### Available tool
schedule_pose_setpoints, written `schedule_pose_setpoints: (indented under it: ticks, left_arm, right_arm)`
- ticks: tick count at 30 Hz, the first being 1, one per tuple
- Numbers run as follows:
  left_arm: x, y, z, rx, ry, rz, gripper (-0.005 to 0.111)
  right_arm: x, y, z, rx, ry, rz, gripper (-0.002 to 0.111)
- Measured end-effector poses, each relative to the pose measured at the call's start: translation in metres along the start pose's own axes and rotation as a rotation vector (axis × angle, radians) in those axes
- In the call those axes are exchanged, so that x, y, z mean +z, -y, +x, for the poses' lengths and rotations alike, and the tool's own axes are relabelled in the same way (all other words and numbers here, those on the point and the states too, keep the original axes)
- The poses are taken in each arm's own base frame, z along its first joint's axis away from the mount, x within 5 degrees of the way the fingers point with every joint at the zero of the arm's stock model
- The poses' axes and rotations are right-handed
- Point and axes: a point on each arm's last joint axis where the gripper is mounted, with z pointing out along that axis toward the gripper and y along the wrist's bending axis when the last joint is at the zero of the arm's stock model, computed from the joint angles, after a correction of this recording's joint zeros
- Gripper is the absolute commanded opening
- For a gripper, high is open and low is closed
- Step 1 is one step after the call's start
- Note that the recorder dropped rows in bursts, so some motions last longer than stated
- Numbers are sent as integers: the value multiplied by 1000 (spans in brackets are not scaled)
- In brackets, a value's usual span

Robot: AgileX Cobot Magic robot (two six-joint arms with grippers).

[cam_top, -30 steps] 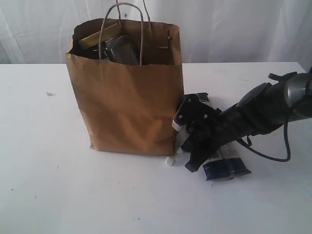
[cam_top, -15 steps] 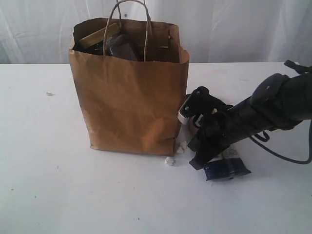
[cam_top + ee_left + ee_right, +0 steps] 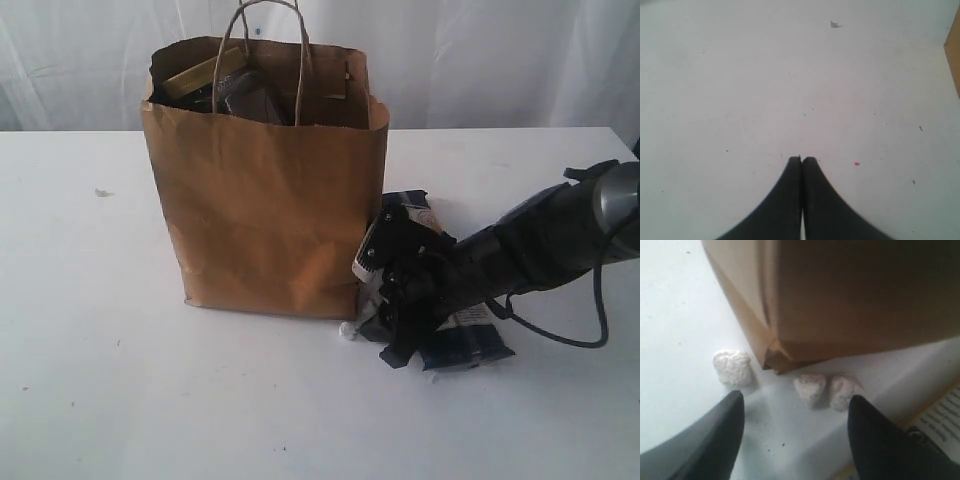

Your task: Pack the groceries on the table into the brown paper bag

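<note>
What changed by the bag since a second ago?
The right fingers spread open, empty, after lifting and dipping back beside the noodle packet. The brown paper bag shifted slightly toward them. Packet, crumbs and shut left fingers stayed put.

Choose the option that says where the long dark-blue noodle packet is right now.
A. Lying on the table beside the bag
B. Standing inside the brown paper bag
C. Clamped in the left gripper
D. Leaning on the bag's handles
A: the long dark-blue noodle packet lies flat on the table, next to the brown paper bag and not inside it.
</note>
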Motion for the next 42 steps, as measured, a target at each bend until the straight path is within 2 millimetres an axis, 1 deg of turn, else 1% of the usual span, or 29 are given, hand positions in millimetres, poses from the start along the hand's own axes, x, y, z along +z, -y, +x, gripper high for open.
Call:
schedule_pose_setpoints:
  ticks: [3, 7, 14, 20, 23, 28, 30, 35, 39, 42]
  left_arm:
    - [0, 0, 0, 0, 0, 0, 0]
    - [0, 0, 0, 0, 0, 0, 0]
    - [0, 0, 0, 0, 0, 0, 0]
    - [0, 0, 0, 0, 0, 0, 0]
    - [0, 0, 0, 0, 0, 0, 0]
    - [0, 0, 0, 0, 0, 0, 0]
    - [0, 0, 0, 0, 0, 0, 0]
    - [0, 0, 0, 0, 0, 0, 0]
    - [0, 0, 0, 0, 0, 0, 0]
    - [0, 0, 0, 0, 0, 0, 0]
  right_arm:
    - [0, 3, -3, 5, 13, 14, 55]
    - [-1, 7, -9, 23, 38, 29, 51]
    - [0, 7, -9, 37, 41, 25, 50]
    - [7, 6, -5, 57, 33, 8, 49]
    - [8, 6, -5, 60, 32, 7, 38]
    - [8, 8, -6, 60, 33, 20, 8]
    - [8, 10, -5, 77, 26, 33, 0]
    - [5, 13, -5, 194, 18, 77, 0]
    - [-12, 14, -15, 234, 54, 93, 0]
    - [-26, 9, -22, 245, 72, 76, 0]
